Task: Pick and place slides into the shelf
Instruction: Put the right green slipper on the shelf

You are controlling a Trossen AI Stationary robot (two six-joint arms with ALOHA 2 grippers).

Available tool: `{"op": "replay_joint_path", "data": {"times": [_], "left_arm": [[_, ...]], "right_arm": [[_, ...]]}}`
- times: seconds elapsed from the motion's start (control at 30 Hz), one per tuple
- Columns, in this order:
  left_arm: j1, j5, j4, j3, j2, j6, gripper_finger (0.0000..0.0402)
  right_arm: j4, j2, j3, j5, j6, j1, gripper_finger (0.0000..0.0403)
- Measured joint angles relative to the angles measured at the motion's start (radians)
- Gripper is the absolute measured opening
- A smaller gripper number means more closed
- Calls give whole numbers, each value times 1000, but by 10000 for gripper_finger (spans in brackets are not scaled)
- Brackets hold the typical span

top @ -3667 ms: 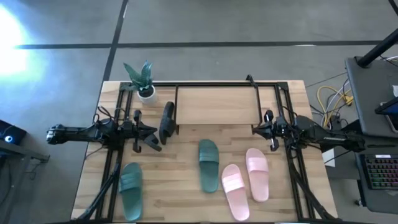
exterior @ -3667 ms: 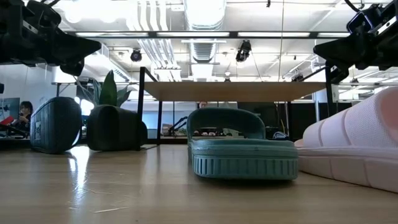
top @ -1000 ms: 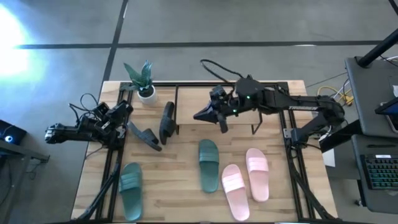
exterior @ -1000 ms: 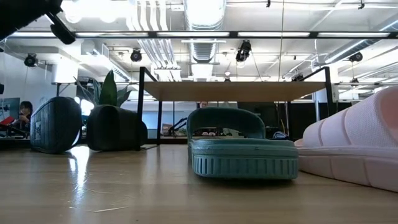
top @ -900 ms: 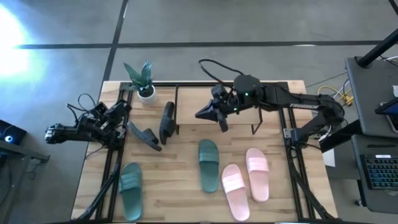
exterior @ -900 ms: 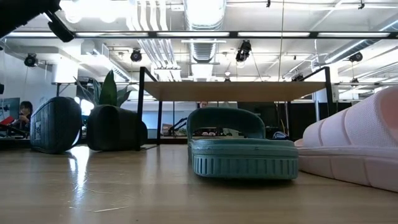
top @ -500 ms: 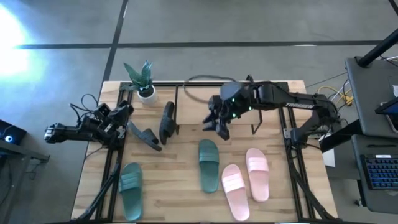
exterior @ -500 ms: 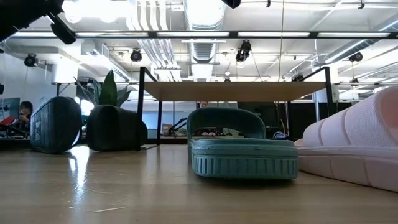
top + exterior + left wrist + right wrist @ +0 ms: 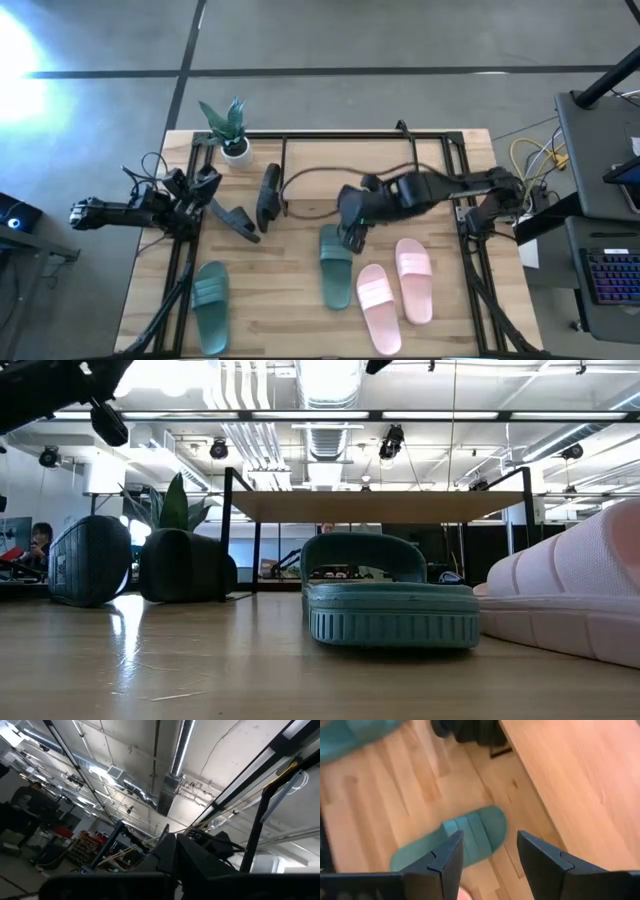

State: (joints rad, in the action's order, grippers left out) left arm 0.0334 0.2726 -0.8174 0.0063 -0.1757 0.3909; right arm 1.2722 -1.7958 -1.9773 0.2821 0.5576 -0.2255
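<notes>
My right gripper (image 9: 349, 238) hangs open above the far end of a dark green slide (image 9: 336, 266), pointing steeply down. In the right wrist view its fingers (image 9: 445, 862) frame that slide (image 9: 455, 842) without touching it. A second green slide (image 9: 210, 305) lies near the front left, and a pink pair (image 9: 375, 296) (image 9: 413, 280) lies flat to the right. Two black slides (image 9: 268, 195) (image 9: 232, 218) stand on edge by the left legs of the shelf (image 9: 350, 168). My left gripper (image 9: 212, 182) waits shut at the table's left edge.
A potted plant (image 9: 228, 130) stands at the far left corner, beside the shelf. The right arm's cable loops over the shelf's top board (image 9: 570, 780). Black frame rails run along both sides of the table. Bare wood shows between the green slides.
My right gripper has swung from above the shelf's top board toward the table's near edge and come down, tipping from nearly level to steeply downward. It now hangs over the green slide's far end. No slide has moved.
</notes>
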Motion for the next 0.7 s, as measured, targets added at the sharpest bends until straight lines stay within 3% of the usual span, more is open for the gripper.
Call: {"op": "replay_joint_path", "data": {"times": [0.23,0.37,0.7], "left_arm": [[0,-5,17,0,-20,-9,0],[0,-6,66,0,-30,-6,0],[-1,-36,131,-1,-34,-5,0]], "right_arm": [[24,-149,0,34,200,-93,175],[26,-240,1,41,234,-145,175],[60,-371,2,270,258,-269,155]]}}
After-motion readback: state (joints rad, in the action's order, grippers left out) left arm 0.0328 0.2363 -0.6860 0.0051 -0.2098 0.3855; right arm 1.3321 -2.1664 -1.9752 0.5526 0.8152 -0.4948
